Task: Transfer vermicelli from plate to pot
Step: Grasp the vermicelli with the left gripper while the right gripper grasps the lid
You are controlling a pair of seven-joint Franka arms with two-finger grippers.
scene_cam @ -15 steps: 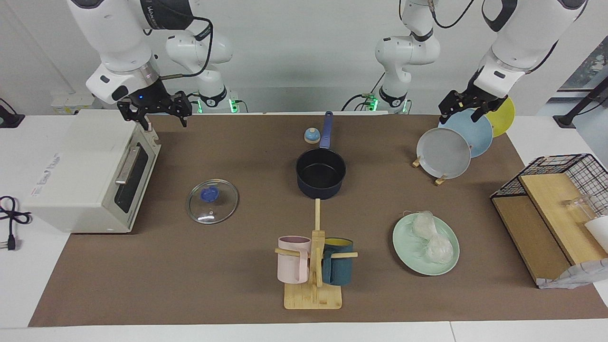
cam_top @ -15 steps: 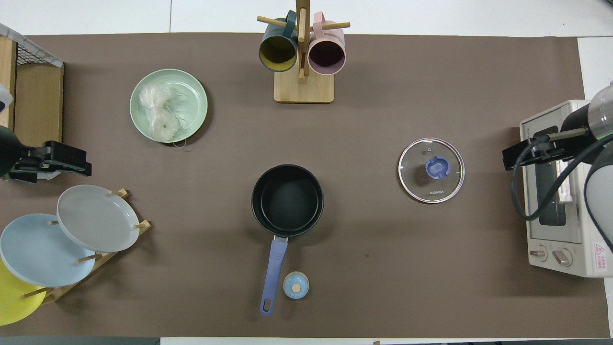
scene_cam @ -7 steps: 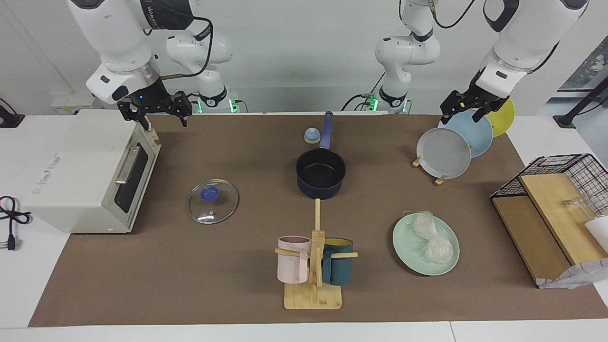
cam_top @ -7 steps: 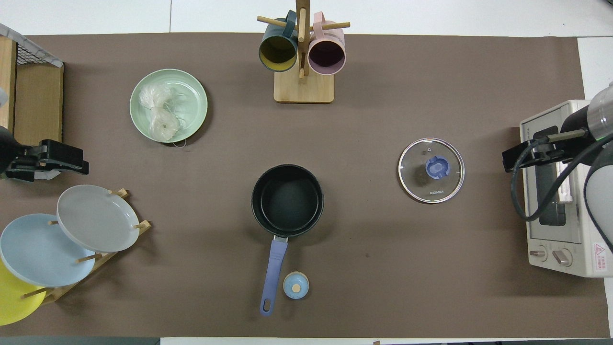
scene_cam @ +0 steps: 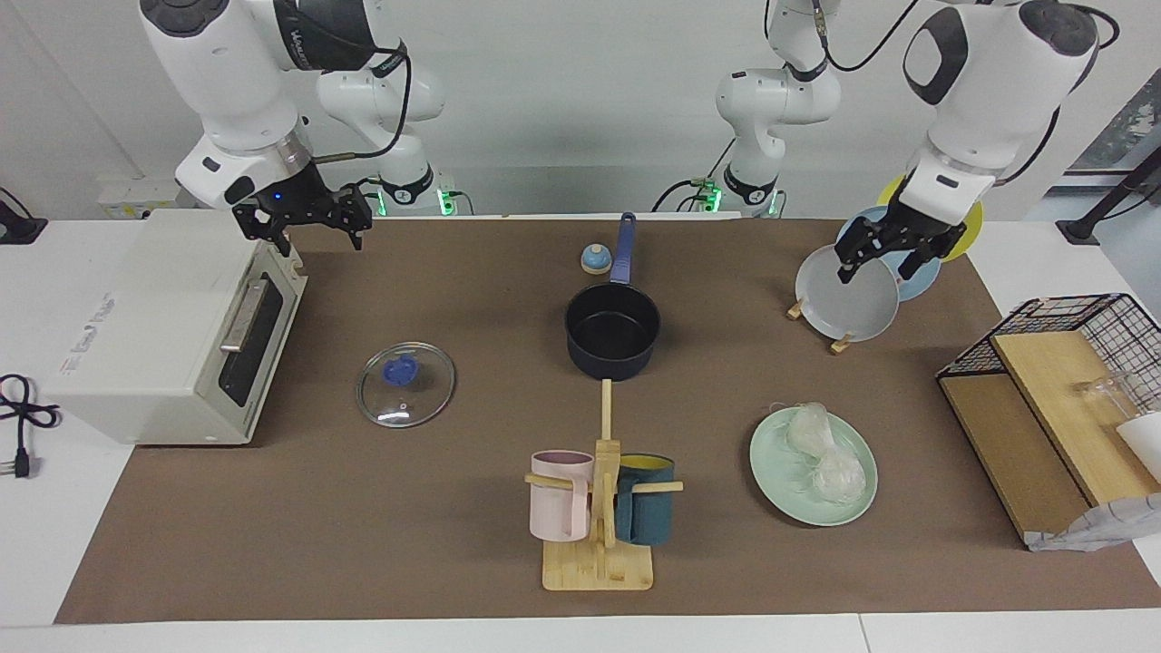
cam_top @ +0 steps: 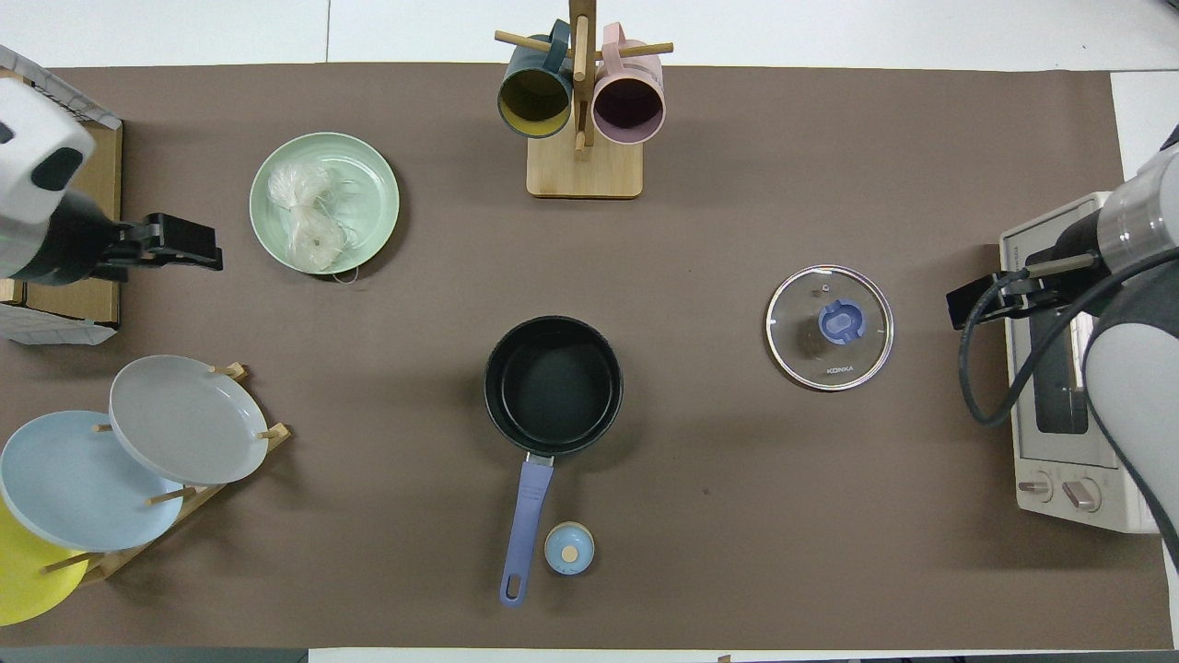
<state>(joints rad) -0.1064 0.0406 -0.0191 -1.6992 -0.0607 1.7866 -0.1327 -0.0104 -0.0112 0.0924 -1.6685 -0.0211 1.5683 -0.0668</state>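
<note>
The vermicelli (scene_cam: 824,453) lies on the plate (scene_cam: 771,472); the left end effector (scene_cam: 887,257), wide and empty, hangs near the plate rack (scene_cam: 839,345); the right end effector (scene_cam: 307,218), wide, hangs by the oven (scene_cam: 163,326).

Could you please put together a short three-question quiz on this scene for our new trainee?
1. True or false: the vermicelli is already in the pot.
2. Which end effector is closer to the green plate? A) left B) right
3. Fill in: the glass lid lies flat on the table between the pot and the ____.

Key:
1. False. Both nests lie on the green plate, and the pot is empty.
2. A. The left end effector is in the air toward that plate's end of the table, empty; the right one is up by the toaster oven.
3. Toaster oven.
</note>
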